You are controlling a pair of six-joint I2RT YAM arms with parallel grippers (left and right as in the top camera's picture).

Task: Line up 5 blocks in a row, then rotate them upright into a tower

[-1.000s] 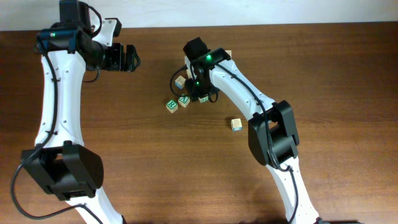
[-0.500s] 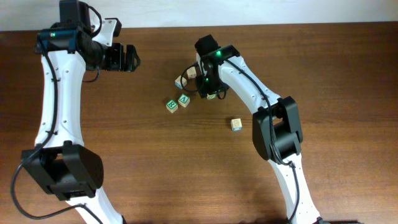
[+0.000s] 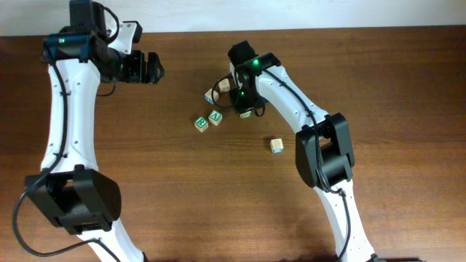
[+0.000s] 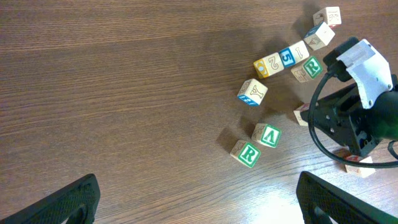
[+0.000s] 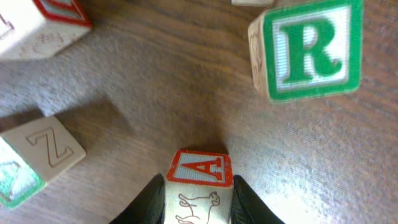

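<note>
- Right claw (image 5: 199, 185) pinches the red A cube (image 5: 199, 169), one finger on each side. It looks like a firm grip, but the view is cropped low.
- Just ahead and to the right of the claw sits a green R block (image 5: 305, 53). A Z block (image 5: 45, 148) sits off to its left.
- Farther out toward the left arm, the other R block (image 3: 201, 123) and the V block (image 3: 215, 116) sit side by side.
- Left claw (image 4: 198, 186) hangs spread wide, holding nothing, well apart from all the blocks.

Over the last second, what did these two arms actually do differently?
The right gripper shifted slightly to its right, then narrowed its fingers around the red-A block, apparently pinching it. The left gripper stayed open and parked; the green R block and green V block did not move.
</note>
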